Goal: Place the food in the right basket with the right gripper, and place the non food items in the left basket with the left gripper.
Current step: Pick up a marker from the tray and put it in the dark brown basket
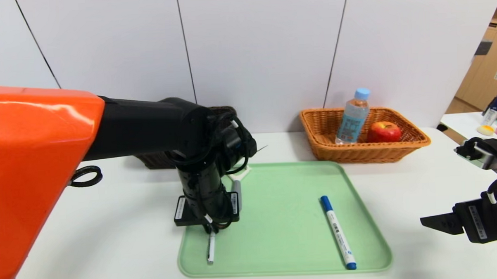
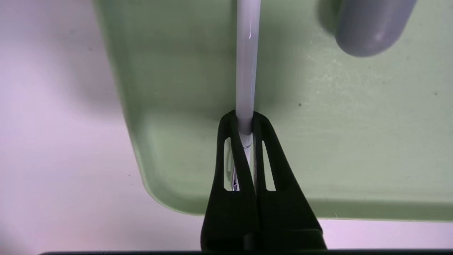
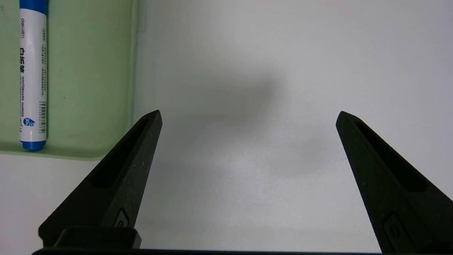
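Left claw point(image 2: 244, 122) clamped on pen point(image 2: 246, 63), tray's point(image 1: 277, 254) near-left corner | right claw point(image 3: 247, 117) spread apart over desk point(image 3: 265, 53), right of tray

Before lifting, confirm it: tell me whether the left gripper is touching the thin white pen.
Touching. The left wrist view shows the left gripper shut on the thin white pen, both fingertips pressed against its barrel above the green tray.

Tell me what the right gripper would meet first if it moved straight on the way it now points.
Probably bare table. The right gripper is open over it, nothing between or ahead of its fingers. The marker on the green tray lies off to one side.
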Tool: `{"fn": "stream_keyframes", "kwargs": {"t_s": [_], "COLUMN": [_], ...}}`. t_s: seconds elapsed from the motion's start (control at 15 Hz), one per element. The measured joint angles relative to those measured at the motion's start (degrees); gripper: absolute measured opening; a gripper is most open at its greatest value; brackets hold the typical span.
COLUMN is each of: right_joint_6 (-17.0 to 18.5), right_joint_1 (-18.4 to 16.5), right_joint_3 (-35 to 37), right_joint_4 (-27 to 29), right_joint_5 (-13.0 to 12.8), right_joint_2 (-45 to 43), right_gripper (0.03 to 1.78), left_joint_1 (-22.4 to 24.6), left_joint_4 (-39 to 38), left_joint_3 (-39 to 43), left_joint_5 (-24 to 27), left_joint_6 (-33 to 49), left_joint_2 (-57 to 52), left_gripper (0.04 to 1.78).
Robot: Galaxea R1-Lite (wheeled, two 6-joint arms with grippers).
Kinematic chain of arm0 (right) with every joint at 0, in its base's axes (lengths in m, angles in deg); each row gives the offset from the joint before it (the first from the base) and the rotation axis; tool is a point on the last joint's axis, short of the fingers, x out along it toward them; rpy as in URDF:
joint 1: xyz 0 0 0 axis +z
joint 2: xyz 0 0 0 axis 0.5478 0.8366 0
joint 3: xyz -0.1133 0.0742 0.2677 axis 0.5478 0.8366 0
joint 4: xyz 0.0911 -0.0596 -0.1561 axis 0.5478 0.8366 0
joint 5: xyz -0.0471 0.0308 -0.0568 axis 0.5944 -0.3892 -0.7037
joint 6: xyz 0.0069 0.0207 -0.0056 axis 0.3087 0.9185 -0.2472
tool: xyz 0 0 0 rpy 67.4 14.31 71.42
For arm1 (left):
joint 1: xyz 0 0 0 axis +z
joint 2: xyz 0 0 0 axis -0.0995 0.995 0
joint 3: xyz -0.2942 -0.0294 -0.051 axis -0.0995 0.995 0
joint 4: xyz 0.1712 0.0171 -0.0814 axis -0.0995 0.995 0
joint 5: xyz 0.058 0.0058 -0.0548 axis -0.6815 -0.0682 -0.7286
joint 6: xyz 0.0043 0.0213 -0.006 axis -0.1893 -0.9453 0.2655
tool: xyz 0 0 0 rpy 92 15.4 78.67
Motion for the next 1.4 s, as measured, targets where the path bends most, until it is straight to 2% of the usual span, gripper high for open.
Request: {"fn": "stream_keyframes", "kwargs": {"t_s": [0.4,0.67,0.87,1.13,1.4], "right_joint_6": [-0.02,0.00,0.00,-0.02,-0.15], "right_joint_1": [0.02,0.00,0.02,0.09,0.22], "right_joint_3": [0.41,0.48,1.00,1.00,2.16], "right_joint_4": [0.00,0.00,-0.07,-0.24,-5.97], "right_joint_5": [-0.10,-0.13,-0.18,-0.24,-0.02], "right_joint_2": [-0.09,-0.11,-0.15,-0.17,-0.20], "right_gripper": [1.70,1.70,1.70,1.70,1.70], "left_joint_1": [1.99,6.42,13.29,20.11,22.10], "left_joint_4": [-0.02,-1.18,-9.07,-16.76,-24.64], "left_joint_3": [-4.61,-12.06,-12.91,-11.61,-11.25], "left_joint_5": [1.12,9.76,14.43,13.36,5.55], "left_joint_6": [0.02,1.07,2.84,3.78,4.57], "left_joint_2": [-10.69,-18.99,-22.05,-18.14,-10.29], "left_gripper": [0.05,0.05,0.05,0.05,0.05]}}
